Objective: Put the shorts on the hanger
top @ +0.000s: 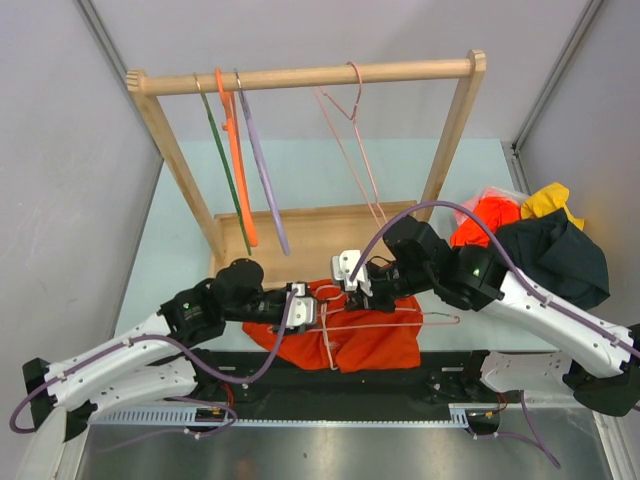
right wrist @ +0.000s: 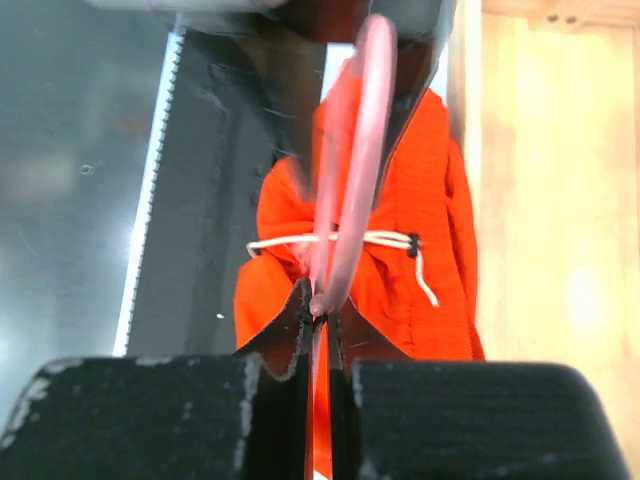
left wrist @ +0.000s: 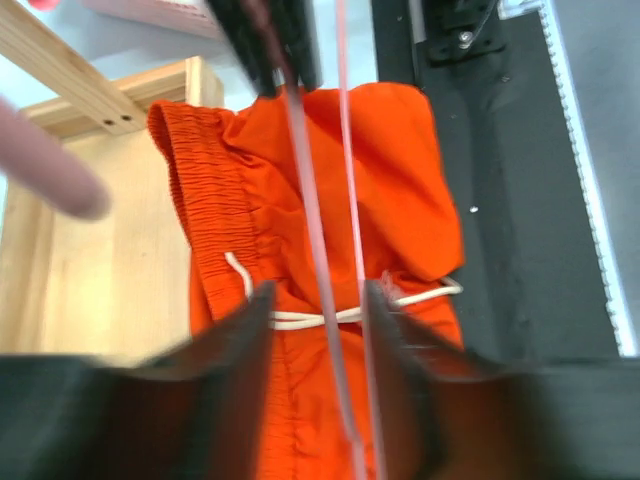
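Two arms lean in at the near middle of the table (top: pixel 185 250), so from the left: on the wooden rack (top: pixel 300 77) hang a green hanger (top: pixel 222 165), an orange hanger (top: pixel 238 170) and a lilac hanger (top: pixel 262 170). Below them the left gripper (top: pixel 306 308) sits at the left end of the shorts (top: pixel 375 340). Its fingers (left wrist: pixel 245 340) stand parted, released, with two thin pink wires running through the gap and neither one pinched. The shorts lie rumpled between the rack's base and the table's near edge: bright orange-red, with a gathered elastic waistband (left wrist: pixel 195 190) and a white drawstring (left wrist: pixel 300 320) looped across the front. Across them lies the hanger (top: pixel 430 318), pale pink wire. Just right of centre, the right gripper (top: pixel 352 280) is clenched on that wire, fingertips pressed together around it. A second pink hanger (top: pixel 355 150) hangs on the rail above, and far right sits a pile of clothes (top: pixel 545 250), orange, yellow and dark. Hard to read: the shorts' left edge is under the left arm, the wire loop blurs close to the right wrist camera, a fuzzy pink shape at the left wrist view's edge can't be identified, and both wrist views lose the nearest fabric behind the fingers.
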`<state>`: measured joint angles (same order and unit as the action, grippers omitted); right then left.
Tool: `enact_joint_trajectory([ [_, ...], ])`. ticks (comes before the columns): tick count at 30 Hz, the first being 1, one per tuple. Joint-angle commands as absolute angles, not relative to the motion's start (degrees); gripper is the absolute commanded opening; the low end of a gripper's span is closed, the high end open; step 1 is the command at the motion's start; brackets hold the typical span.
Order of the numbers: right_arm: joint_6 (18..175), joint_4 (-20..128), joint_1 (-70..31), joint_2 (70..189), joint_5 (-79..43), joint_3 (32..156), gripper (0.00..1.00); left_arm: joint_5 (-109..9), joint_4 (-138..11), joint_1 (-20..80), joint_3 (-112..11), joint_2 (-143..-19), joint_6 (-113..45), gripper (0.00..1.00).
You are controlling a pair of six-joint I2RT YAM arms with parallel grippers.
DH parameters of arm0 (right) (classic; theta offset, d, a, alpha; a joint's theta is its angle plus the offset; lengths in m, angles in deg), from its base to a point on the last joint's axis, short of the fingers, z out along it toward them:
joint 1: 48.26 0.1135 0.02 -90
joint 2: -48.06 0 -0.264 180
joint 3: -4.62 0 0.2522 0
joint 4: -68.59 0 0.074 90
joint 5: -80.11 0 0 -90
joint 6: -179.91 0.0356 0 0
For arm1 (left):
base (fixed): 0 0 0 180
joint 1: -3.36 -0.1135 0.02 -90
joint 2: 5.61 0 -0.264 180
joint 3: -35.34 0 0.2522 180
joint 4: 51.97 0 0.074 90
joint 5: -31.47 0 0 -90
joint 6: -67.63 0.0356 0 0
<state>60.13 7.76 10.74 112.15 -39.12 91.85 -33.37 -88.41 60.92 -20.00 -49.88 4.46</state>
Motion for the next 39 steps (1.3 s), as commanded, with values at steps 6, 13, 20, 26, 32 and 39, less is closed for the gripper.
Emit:
enact_joint_trajectory([
  [6, 56.86, 4.74, 6.85, 107.48, -34.24, 90.97, 0.00, -28.83, -101.30, 56.72, -21.67, -43.50, 13.13, 0.77],
  [13, 54.49, -2.29, 4.21, 102.55, -32.22, 90.98, 0.00, -25.68, -112.04, 37.07, -20.52, -43.91, 25.51, 0.75],
  [20, 55.80, -4.49, 3.07, 99.56, -28.79, 91.06, 0.00, -16.78, -126.19, 21.90, -26.32, -64.30, 36.85, 0.72],
  [26, 57.21, -4.58, 1.75, 97.89, -27.38, 91.06, 0.00, -21.08, -118.68, 21.46, -21.59, -69.41, 35.64, 0.76],
  [32, 56.25, -4.41, 0.34, 97.36, -26.94, 91.15, 0.00, -22.58, -115.49, 22.34, -20.09, -75.99, 33.88, 0.69],
  [39, 55.98, -4.49, -0.18, 96.93, -25.98, 91.85, 0.00, -24.34, -111.80, 27.60, -21.57, -68.58, 30.20, 0.02],
])
